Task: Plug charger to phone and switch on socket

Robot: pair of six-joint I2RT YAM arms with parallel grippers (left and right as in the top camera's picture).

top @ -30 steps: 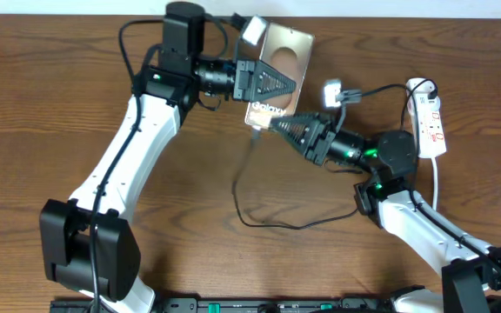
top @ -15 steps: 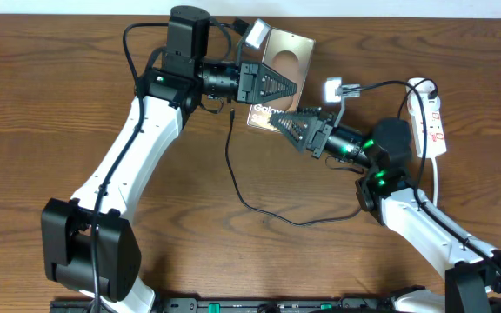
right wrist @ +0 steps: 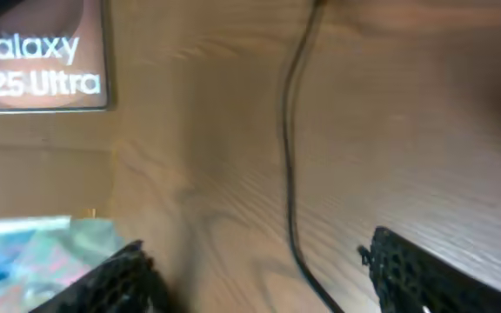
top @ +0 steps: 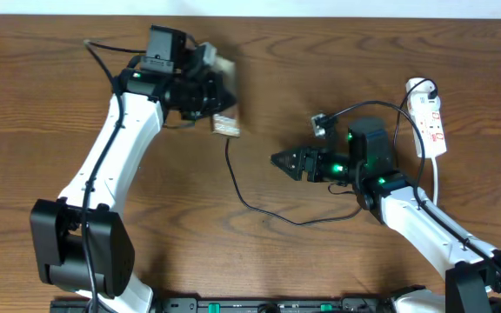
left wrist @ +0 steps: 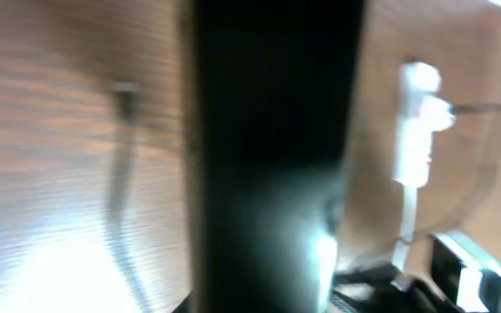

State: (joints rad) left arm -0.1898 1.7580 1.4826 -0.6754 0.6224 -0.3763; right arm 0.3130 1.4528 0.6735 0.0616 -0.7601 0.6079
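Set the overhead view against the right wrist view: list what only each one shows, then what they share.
Only overhead: the socket beside the right arm, and the left gripper clamped on the phone. Only right wrist: the phone's "Galaxy S25 Ultra" lettering, readable, and the gap between the right gripper jaws, wide and empty. Both: the phone, the charger cable and the wooden table.
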